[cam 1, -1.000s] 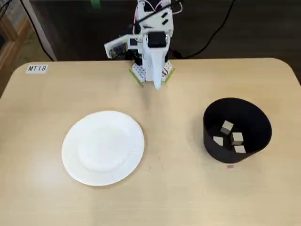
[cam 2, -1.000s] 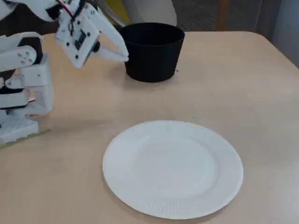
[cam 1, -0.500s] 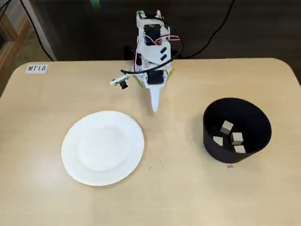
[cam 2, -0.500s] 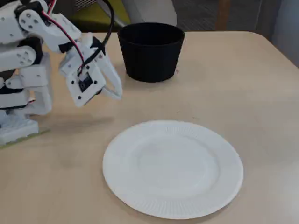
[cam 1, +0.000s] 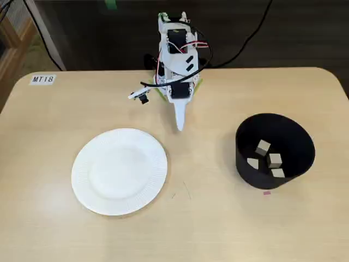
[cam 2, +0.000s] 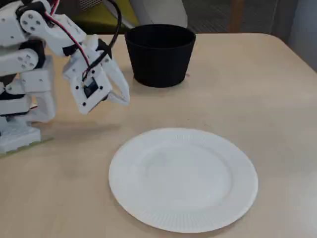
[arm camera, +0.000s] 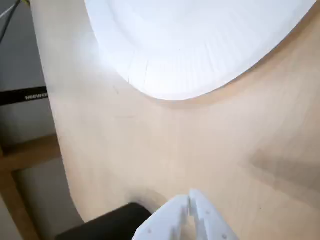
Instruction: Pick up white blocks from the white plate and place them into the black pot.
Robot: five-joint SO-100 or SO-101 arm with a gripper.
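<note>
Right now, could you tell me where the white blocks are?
All four white blocks lie inside the black pot, at the right in a fixed view; the white plate is bare.

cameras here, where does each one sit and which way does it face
Fixed view: high above the table's front, looking down at the plate, the pot holding four blocks, and the folded arm with its pincer at the far edge.
Wrist view: rides on the arm, looking down past the shut pincer at the plate's rim.
Fixed view: low at table side, looking across the plate toward the pot, arm and pincer at left.
Both fixed views share plate, pot and pincer; all three show the empty plate.
</note>
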